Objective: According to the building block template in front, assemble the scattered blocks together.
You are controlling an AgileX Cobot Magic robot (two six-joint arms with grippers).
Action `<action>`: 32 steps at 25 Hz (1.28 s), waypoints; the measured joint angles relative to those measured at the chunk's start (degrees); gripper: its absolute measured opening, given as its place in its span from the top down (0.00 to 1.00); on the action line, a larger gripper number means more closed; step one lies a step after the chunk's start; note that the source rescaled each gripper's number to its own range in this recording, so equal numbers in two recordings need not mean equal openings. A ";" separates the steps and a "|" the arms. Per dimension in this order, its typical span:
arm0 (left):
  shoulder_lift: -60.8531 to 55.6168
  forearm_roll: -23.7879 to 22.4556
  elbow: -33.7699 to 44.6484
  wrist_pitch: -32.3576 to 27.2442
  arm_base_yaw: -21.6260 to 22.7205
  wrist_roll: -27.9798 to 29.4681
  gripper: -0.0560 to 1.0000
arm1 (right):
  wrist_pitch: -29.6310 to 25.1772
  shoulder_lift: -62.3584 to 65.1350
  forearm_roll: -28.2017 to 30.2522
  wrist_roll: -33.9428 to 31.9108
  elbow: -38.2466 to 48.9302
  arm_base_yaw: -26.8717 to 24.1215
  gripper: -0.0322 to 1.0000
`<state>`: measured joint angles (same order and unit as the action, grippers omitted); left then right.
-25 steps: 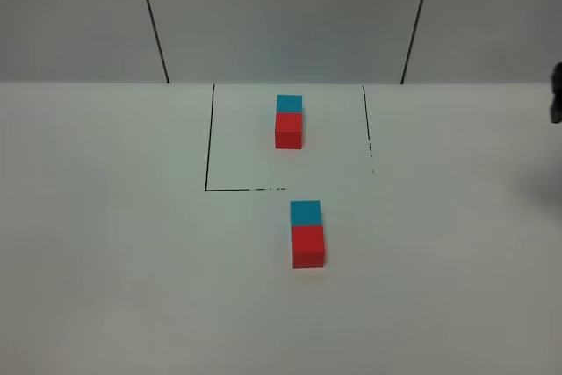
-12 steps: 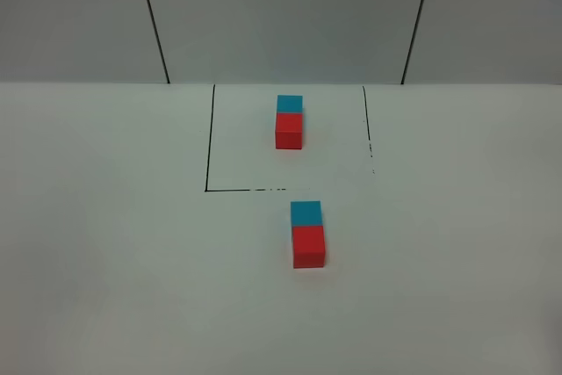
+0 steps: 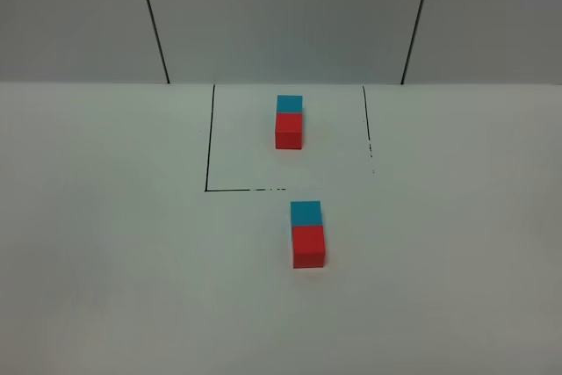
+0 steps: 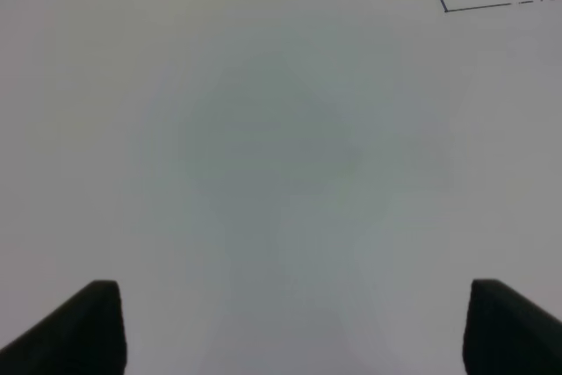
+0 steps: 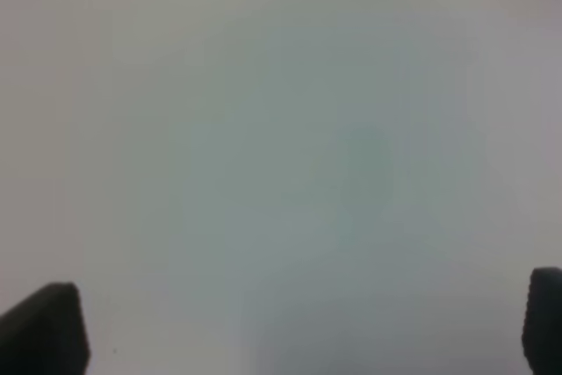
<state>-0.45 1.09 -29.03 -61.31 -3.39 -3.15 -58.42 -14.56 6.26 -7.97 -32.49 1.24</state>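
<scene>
The building block template, a cyan-blue cube (image 3: 289, 103) joined to a red cube (image 3: 289, 130), sits inside the black drawn outline (image 3: 209, 138) at the back. In front of the outline stand the unframed cyan-blue cube (image 3: 306, 213) and red cube (image 3: 308, 246), touching face to face, the blue one behind the red. Neither gripper shows in the exterior high view. My left gripper (image 4: 290, 331) is open and empty over bare white table. My right gripper (image 5: 290, 331) is open and empty too. No block shows in either wrist view.
The white table (image 3: 105, 261) ends at a grey panelled wall (image 3: 281, 15) at the back. A corner of the black outline (image 4: 446, 10) shows in the left wrist view.
A dark part of the right arm at the right edge of the exterior high view a second ago has left the view. The blocks have not moved.
</scene>
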 joint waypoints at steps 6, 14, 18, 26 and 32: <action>0.00 0.00 0.00 0.00 0.00 0.00 0.30 | -0.87 12.86 -0.41 0.00 2.87 0.00 0.00; 0.00 0.00 0.00 0.00 0.00 0.00 0.30 | -2.03 14.91 -0.79 0.47 3.78 0.01 0.00; 0.00 0.00 0.00 0.00 0.00 0.00 0.30 | -2.03 14.91 -1.67 0.71 3.78 0.06 0.00; 0.00 0.00 0.00 0.00 0.00 0.00 0.30 | -2.03 14.91 -1.75 1.10 3.78 0.06 0.00; 0.00 0.00 0.00 0.00 0.00 0.00 0.30 | -2.09 14.91 -1.80 1.10 3.78 0.06 0.00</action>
<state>-0.45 1.09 -29.03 -61.31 -3.39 -3.15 -60.50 0.35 4.46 -6.87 -28.71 1.29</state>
